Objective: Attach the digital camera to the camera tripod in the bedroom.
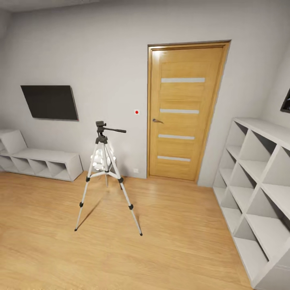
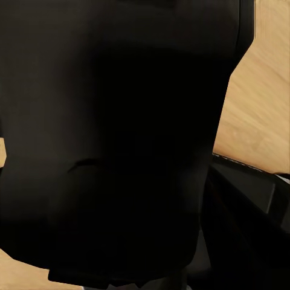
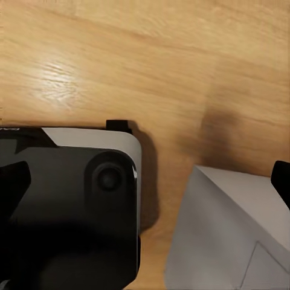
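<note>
The camera tripod stands on the light wood floor left of centre in the head view, silver-white legs spread. Its black pan head is bare, and the long handle points right. The digital camera is out of view. A large black mass sits close in front of the left wrist camera, and I cannot tell what it is or how the left gripper stands. In the right wrist view two dark fingertips show at the frame's side edges, far apart, with nothing between.
A wooden door is shut in the back wall, with a white wall plate beside it. A wall TV hangs above a low white shelf. Tall cube shelves line the right. A ball-cluster lamp stands behind the tripod.
</note>
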You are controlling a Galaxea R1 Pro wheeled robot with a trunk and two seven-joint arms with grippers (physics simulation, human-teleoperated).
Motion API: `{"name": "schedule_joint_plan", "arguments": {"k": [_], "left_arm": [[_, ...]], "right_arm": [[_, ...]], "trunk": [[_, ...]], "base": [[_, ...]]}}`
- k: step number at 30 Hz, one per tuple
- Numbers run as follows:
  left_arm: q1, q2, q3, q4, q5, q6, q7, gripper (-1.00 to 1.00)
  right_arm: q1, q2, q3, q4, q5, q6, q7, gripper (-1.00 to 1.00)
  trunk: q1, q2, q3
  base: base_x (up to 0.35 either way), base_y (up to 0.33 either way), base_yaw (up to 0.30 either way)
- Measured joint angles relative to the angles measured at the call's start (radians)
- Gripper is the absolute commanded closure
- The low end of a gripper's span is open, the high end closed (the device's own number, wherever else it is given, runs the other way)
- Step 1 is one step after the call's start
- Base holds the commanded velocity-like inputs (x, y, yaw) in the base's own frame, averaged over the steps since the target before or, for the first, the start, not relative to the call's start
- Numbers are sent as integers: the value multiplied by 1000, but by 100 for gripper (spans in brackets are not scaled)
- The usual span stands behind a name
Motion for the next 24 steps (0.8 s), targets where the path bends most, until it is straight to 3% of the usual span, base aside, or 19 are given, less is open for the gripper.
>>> {"name": "schedule_joint_plan", "arguments": {"k": [6, 15, 22, 24], "left_arm": [[0, 0, 0, 0, 0, 0, 0, 100], [0, -1, 0, 0, 0, 0, 0, 100], [0, -2, 0, 0, -6, 3, 1, 100], [0, -3, 0, 0, -22, 5, 5, 100]], "right_arm": [[0, -1, 0, 0, 0, 1, 0, -100], [0, -3, 0, -1, 0, 2, -3, -100], [0, -4, 0, -1, 1, 3, -9, -100], [0, -6, 0, -1, 1, 3, -10, -100]], "trunk": [[0, 0, -1], [0, 0, -1], [0, 0, -1], [-1, 0, -1]], "base": [[0, 0, 196], [14, 0, 42], [225, 0, 4], [312, 0, 1]]}}
